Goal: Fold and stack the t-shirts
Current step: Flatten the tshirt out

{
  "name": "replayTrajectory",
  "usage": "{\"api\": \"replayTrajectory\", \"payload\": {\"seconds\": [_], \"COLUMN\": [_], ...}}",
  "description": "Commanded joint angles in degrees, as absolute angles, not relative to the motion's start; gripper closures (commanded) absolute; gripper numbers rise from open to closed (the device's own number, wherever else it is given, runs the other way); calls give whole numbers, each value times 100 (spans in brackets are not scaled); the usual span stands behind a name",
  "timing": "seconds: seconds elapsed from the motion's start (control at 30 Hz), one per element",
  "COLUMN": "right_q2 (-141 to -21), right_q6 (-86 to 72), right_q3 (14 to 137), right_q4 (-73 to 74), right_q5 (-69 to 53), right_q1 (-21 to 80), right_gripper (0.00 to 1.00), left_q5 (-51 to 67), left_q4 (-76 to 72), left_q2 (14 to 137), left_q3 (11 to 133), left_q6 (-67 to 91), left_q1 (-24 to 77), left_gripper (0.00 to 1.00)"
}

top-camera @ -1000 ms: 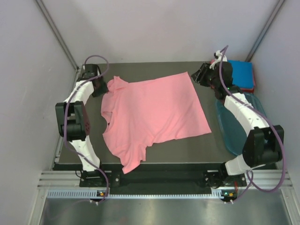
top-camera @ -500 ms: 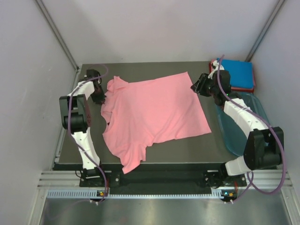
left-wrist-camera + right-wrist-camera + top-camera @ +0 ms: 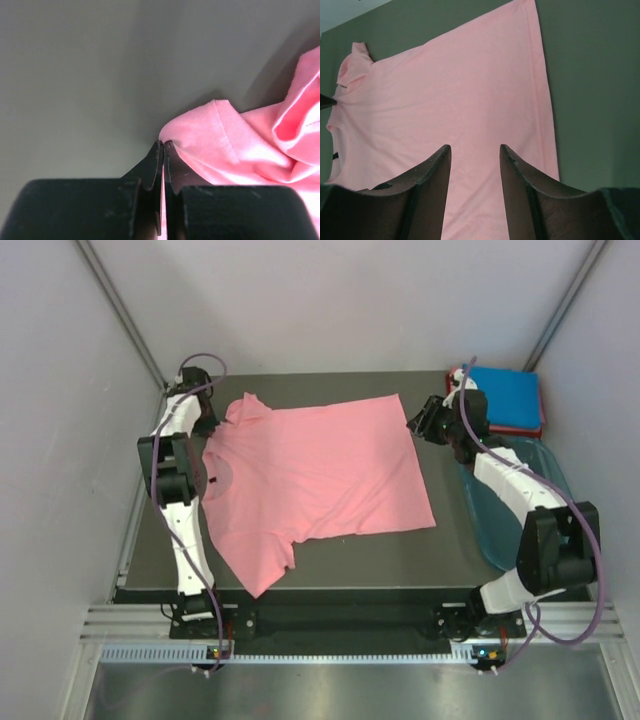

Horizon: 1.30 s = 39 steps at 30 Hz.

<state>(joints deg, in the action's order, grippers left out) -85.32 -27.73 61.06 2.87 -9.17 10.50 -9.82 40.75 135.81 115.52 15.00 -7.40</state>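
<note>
A salmon-pink t-shirt lies spread on the dark table, its collar to the left and its hem to the right. My left gripper is at the shirt's far left shoulder. In the left wrist view its jaws are shut on a pinched fold of the pink cloth. My right gripper hangs open above the shirt's far right corner, with only flat pink cloth seen between its fingers. A folded bright blue t-shirt lies at the far right, with a reddish edge under it.
A translucent teal tub stands on the table's right side under the right arm. Bare dark table shows near the front right. Grey walls close in the back and both sides.
My left gripper has shut on the shirt's shoulder and drawn it left and back. The shirt lies flatter and farther left. The right gripper has barely moved.
</note>
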Motion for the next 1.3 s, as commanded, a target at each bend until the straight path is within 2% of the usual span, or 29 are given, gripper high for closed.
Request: {"api": "replayTrajectory", "payload": {"seconds": [0.0,0.17,0.27,0.3,0.33,0.47,0.53,0.73,0.97,1.27], "right_q2": [-8736,-9044,-9079,-9062,-8975,-8737,-8710,-8771,-8982,-9834], "right_q6": [-2856,-2883,-2892,-2883,-2883,-2725,-2663,-2496,-2523,-2558], "right_q3": [6231,6381,6381,6372,6311,6170,6205,6511,6715,7277], "right_q4": [44,44,227,307,377,632,756,650,475,123], "right_q5": [-738,-686,-642,-616,-589,-483,-579,-932,-914,-1055], "right_q1": [1072,1072,1072,1090,1099,1125,1125,1178,1187,1195], "right_gripper": [56,56,57,57,57,55,55,54,55,55], "left_q5": [-1178,-967,-949,-984,-976,-722,-415,807,1309,1424], "left_q4": [3902,3903,3946,3998,3982,3175,2728,1961,1513,1450], "left_q2": [14148,14730,14731,14609,14451,12986,12649,12541,13394,14405], "left_q3": [12206,13366,13657,13615,13510,11845,11489,11258,11707,12568], "left_q6": [1231,1011,993,1141,1203,1389,1415,1687,1731,1863], "left_q1": [-809,-852,-879,-888,-879,-870,-870,-879,-870,-844], "left_gripper": [99,97,90,85,74,54,50,49,51,50]}}
